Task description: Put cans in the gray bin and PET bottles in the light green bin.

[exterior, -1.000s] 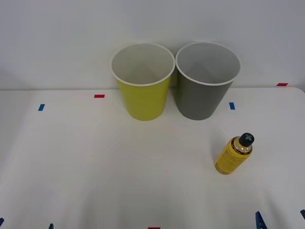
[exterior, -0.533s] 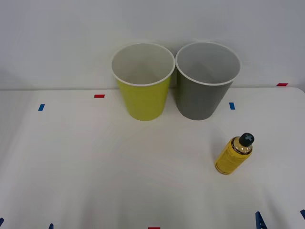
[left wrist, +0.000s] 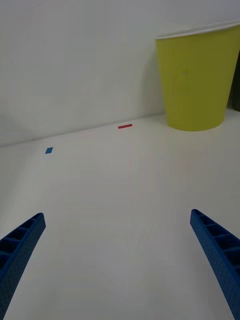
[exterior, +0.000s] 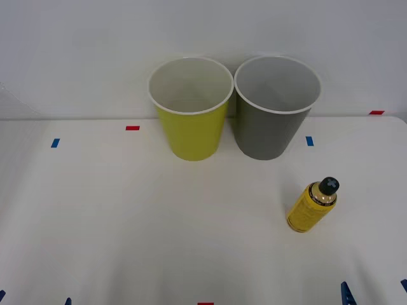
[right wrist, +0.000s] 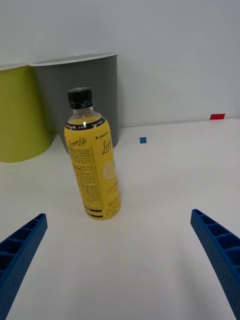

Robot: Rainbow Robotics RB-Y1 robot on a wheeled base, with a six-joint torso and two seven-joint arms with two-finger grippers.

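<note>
Grippers sat nearest: right gripper (right wrist: 120,280) spread wide and empty, left gripper (left wrist: 117,280) likewise spread over bare white table (exterior: 127,216). PET bottle (exterior: 311,205) stood upright beyond the right gripper's fingers, untouched. Farther back, light green bin (exterior: 191,108) and gray bin (exterior: 276,107) stood side by side against the wall.

From my right wrist, the light green bin (right wrist: 20,115) is cut by the picture's edge, and the gray bin (right wrist: 82,92) has its lower front hidden behind the PET bottle (right wrist: 93,160). The small print on the bottle's label is too fine to read. My right claw (right wrist: 120,260) shows just two blue fingers (right wrist: 217,250) running off the corners. From my left wrist, the green bin's rim runs off the edge.
</note>
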